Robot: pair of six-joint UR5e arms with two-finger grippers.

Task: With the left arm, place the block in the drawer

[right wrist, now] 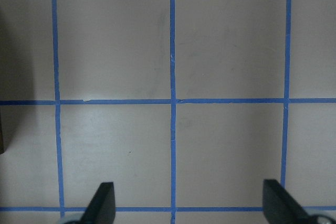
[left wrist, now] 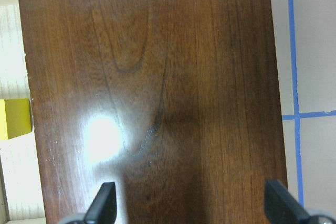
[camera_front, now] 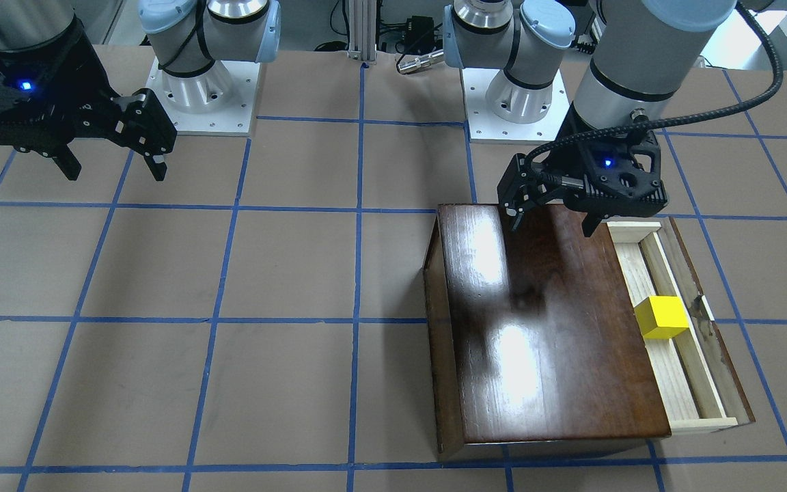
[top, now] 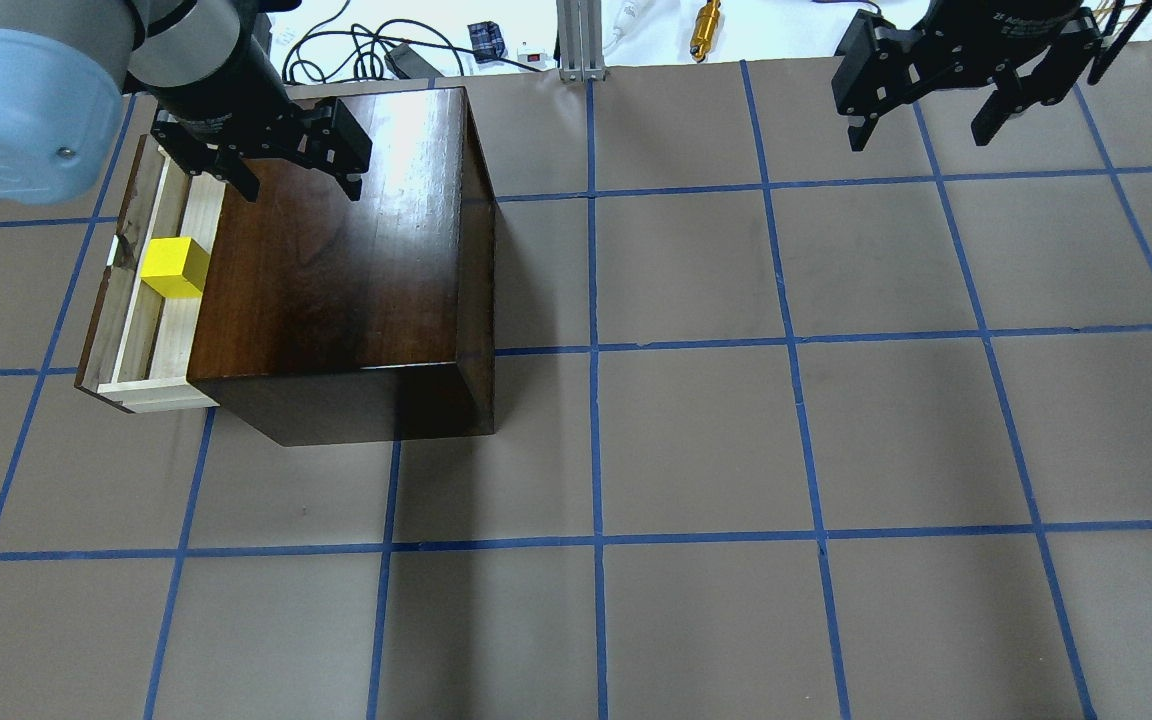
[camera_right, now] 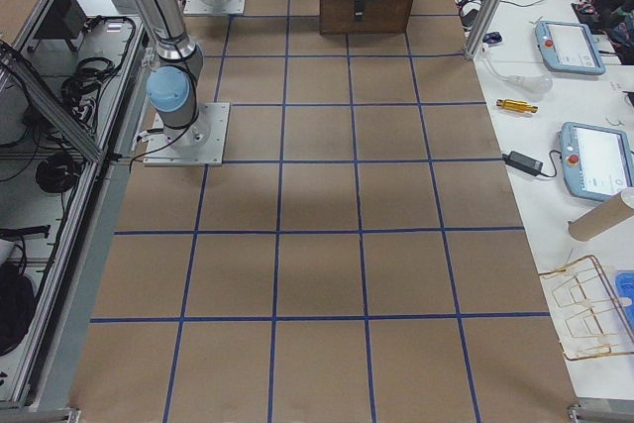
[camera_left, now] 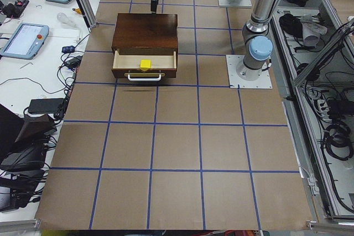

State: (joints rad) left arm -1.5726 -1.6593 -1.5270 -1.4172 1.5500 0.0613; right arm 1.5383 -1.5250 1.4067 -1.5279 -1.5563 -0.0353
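Note:
The yellow block [camera_front: 662, 318] lies in the open drawer [camera_front: 682, 369] of the dark-brown cabinet [camera_front: 544, 328]; it also shows in the overhead view [top: 174, 268], the exterior left view [camera_left: 145, 64] and at the left edge of the left wrist view [left wrist: 16, 118]. My left gripper [camera_front: 554, 222] hangs open and empty above the cabinet's glossy top near its back edge [top: 298, 188], apart from the block. Its fingertips [left wrist: 102, 203] show over the top. My right gripper [camera_front: 113, 169] is open and empty, high over bare table [top: 921, 125].
The drawer [top: 136, 300] is pulled out towards the table's end on the robot's left, with a metal handle [camera_left: 144, 75]. Both arm bases [camera_front: 202, 89] stand at the table's back. Tablets and cables [camera_left: 22, 37] lie off the table.

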